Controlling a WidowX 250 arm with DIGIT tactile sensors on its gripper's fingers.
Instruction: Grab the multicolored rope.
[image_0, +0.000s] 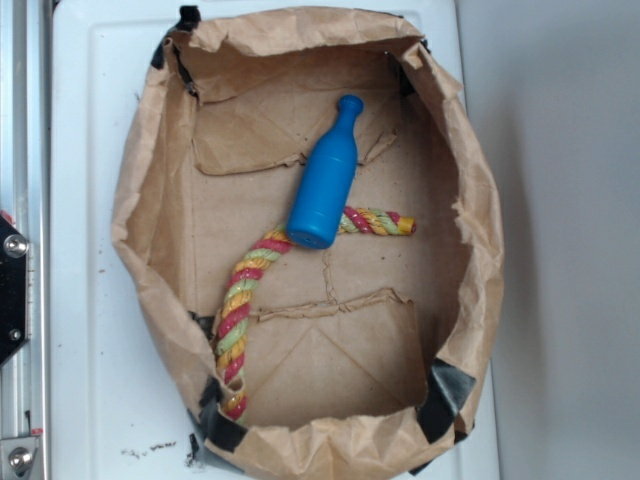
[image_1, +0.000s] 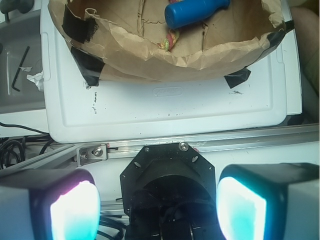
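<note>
The multicolored rope (image_0: 240, 305), twisted from red, yellow and light green strands, lies curved on the floor of a brown paper bag (image_0: 150, 200) in the exterior view. A blue bottle (image_0: 325, 185) rests across its upper part. In the wrist view only a short bit of the rope (image_1: 170, 41) shows over the bag's rim, below the bottle (image_1: 195, 11). My gripper (image_1: 157, 207) is open, its two glowing pads wide apart with nothing between them. It hangs over the black robot base (image_1: 167, 185), well clear of the bag. The gripper does not show in the exterior view.
The paper bag sits on a white tray (image_1: 170, 110), held with black tape (image_1: 87, 65) at its corners. An aluminium rail (image_1: 250, 140) runs between tray and base. A hex key (image_1: 19, 70) lies on the grey surface at the left.
</note>
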